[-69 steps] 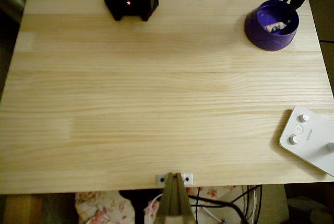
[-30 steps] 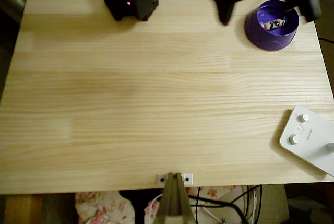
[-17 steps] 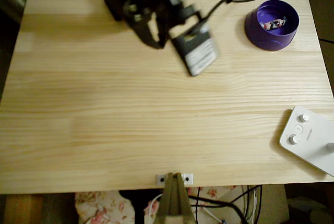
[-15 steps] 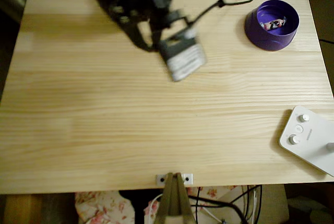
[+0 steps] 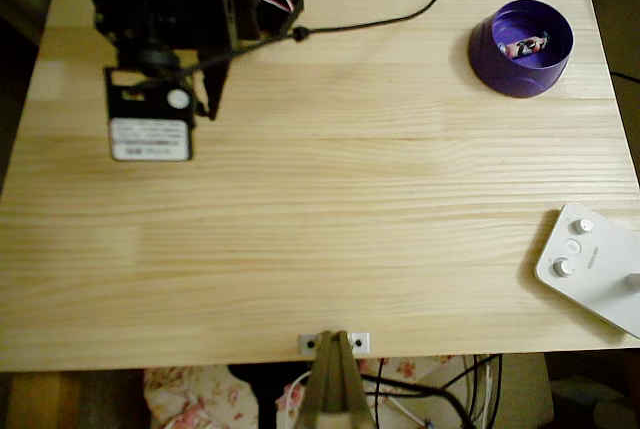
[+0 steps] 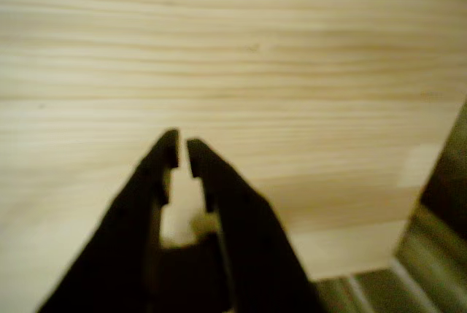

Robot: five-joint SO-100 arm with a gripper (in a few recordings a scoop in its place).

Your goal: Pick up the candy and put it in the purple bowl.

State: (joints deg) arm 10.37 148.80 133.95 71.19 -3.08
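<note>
The purple bowl [image 5: 520,71] stands at the table's far right corner in the overhead view. The candy [image 5: 527,46] lies inside it, a small pinkish wrapped piece on the lighter purple floor. My black arm [image 5: 180,9] hangs over the far left of the table, well away from the bowl, with a labelled motor block [image 5: 150,135] on it. In the wrist view my gripper [image 6: 182,154] is shut, with only a thin slit between its dark fingertips and nothing held. Bare wood lies below it.
A white device with knobs [image 5: 590,264] sits at the table's right front edge. A black cable [image 5: 400,17] runs across the far side. A metal bracket [image 5: 335,342] is at the front edge. In the wrist view the table's edge [image 6: 408,240] is close on the right.
The arm has swung from the bowl at the far right across the back of the table to the far left. The candy has stayed in the bowl.
</note>
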